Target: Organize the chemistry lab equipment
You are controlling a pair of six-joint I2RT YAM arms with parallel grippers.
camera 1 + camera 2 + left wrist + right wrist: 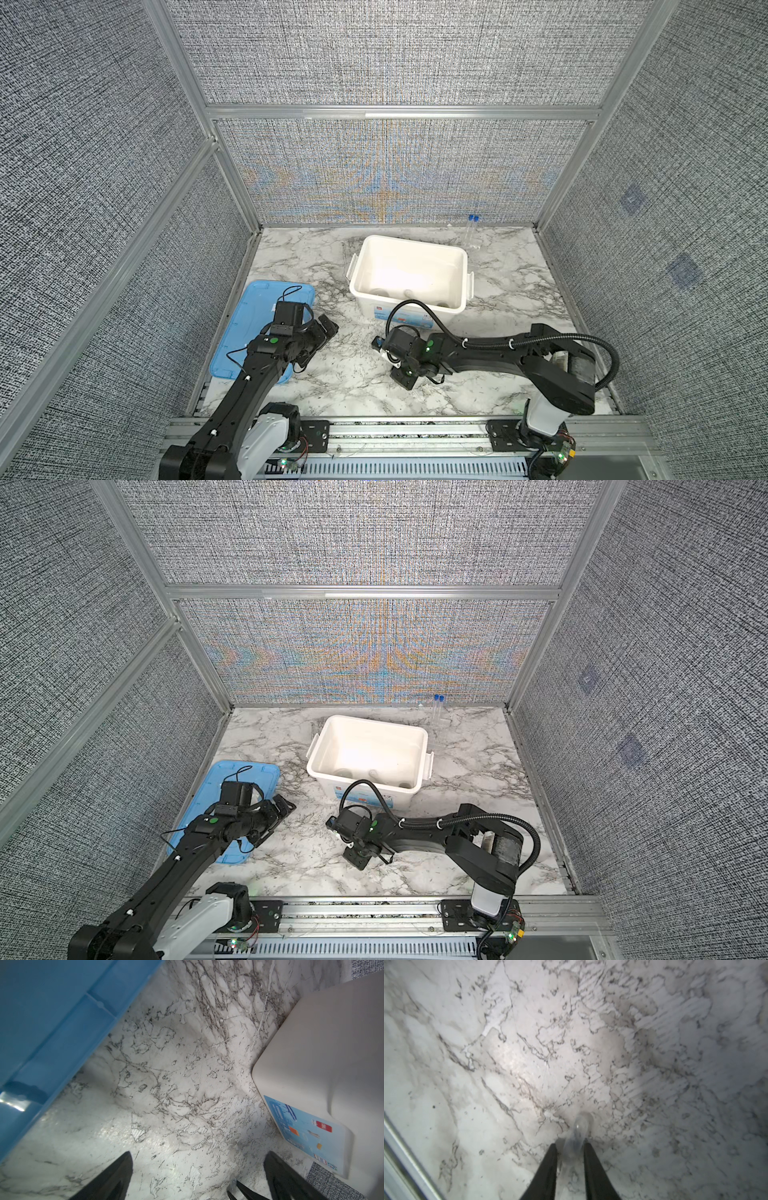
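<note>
My right gripper (570,1142) is closing on a thin clear rod (580,1128); the rod's rounded tip sticks out past the fingertips, just above the marble. In both top views this gripper (390,361) (351,848) hangs low in front of the white tub. My left gripper (199,1153) is open with only bare marble between its fingers, and sits beside the blue lid (328,328). The rod's tip (232,1182) also shows in the left wrist view, near my left gripper's fingers. Two slim clear tubes with blue caps (471,232) (437,710) stand at the back wall. Faint round white shapes (409,293) lie in the tub.
The large white tub (415,243) (374,721) (332,1043) stands open at the table's centre back. A flat light-blue lid (249,324) (52,1012) lies at the left, partly under my left arm. Grey panel walls enclose the marble table (498,291).
</note>
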